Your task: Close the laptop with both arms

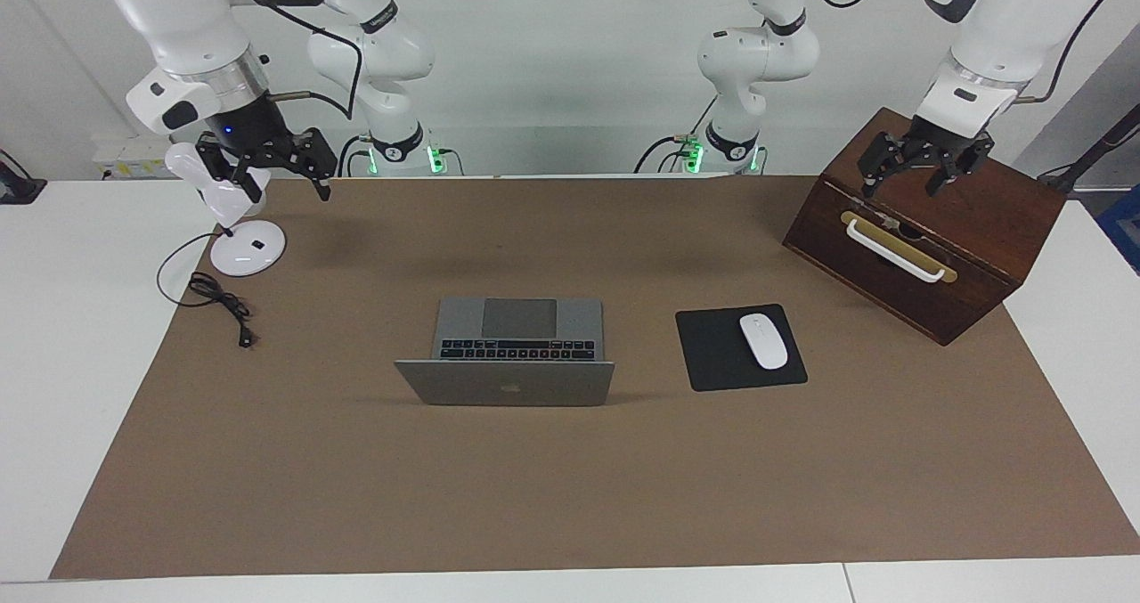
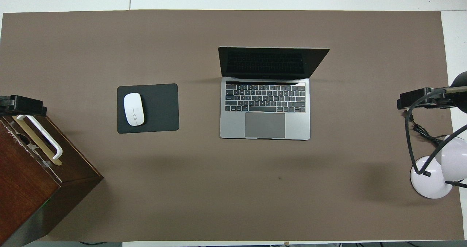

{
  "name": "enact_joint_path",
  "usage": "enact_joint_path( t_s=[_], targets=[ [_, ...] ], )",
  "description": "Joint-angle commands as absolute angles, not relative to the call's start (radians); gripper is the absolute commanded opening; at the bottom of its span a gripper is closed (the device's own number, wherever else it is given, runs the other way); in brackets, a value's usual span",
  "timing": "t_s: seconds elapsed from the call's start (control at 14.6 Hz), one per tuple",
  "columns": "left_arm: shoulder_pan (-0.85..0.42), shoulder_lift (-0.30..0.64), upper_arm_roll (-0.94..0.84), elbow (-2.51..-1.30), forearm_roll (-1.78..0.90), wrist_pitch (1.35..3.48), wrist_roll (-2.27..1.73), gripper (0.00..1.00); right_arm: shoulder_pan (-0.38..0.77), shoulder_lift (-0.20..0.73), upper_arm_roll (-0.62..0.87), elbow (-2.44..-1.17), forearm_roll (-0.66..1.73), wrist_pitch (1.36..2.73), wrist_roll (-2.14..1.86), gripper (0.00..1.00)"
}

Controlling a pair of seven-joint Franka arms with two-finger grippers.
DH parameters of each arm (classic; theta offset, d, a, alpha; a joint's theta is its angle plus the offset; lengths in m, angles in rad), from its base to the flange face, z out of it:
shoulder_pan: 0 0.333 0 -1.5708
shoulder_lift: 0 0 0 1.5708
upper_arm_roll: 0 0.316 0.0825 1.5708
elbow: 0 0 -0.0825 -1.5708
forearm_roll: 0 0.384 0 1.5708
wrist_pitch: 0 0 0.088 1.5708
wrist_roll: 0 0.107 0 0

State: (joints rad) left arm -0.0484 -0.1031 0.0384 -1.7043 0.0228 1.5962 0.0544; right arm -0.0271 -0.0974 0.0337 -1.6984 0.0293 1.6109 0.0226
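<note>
Going across the facing view, we see the right gripper [image 1: 272, 168] hanging over the white desk lamp [image 1: 247, 248] at ten o'clock from the laptop [image 1: 515, 346], jaws spread wide and holding nothing. The laptop sits open mid-mat, its keyboard toward the robots. At its three o'clock lies the white mouse [image 1: 764, 341] on its black mouse pad [image 1: 712, 354]. The left gripper [image 1: 926, 167] hangs over the wooden box [image 1: 971, 229], likewise spread wide and empty.

The white table [image 1: 80, 336] is carrying a brown mat [image 1: 570, 496] — on it are lying an open laptop [image 1: 517, 340], a mouse pad [image 1: 739, 349], a wooden box [image 1: 926, 247], a lamp [image 1: 248, 248] and its cable [image 1: 218, 298].
</note>
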Motion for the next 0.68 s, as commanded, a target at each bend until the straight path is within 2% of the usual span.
enact_joint_path(
  t_s=[0.0, 0.62],
  targets=[
    [-0.064, -0.112, 0.046, -1.701, 0.034, 1.591, 0.038, 1.0, -0.029, -0.083, 0.037, -1.674, 0.035, 1.594, 0.008, 1.0],
    [-0.061, -0.114, 0.048, -1.701, 0.034, 1.598, 0.04, 1.0, -0.029, -0.081, 0.038, -1.674, 0.034, 1.589, 0.008, 1.0]
  ],
)
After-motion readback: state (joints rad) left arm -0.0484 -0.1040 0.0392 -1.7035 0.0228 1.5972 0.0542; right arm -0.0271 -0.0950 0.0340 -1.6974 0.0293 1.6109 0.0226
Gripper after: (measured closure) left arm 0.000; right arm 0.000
